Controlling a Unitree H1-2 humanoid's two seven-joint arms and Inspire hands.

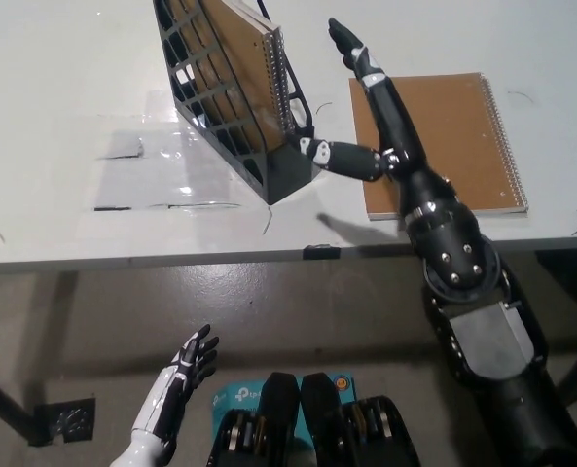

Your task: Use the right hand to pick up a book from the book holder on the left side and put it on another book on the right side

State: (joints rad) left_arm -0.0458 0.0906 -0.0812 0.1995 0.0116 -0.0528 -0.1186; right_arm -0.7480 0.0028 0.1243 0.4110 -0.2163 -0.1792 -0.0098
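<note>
A black lattice book holder (232,102) stands on the white table, left of centre, with a brown spiral notebook (254,73) upright inside it. A second brown spiral notebook (442,136) lies flat to its right. My black right hand (371,112) is raised over the table just right of the holder, open, fingers together, thumb near the holder's lower right corner, holding nothing. It partly covers the flat notebook's left edge. My white left hand (179,381) rests open below the table edge at lower left.
The white table (93,214) has its front edge across the picture's middle, with a small black clip (319,252) on it. Clear tape patches (137,161) lie left of the holder. Below is a grey floor and a table leg (1,404).
</note>
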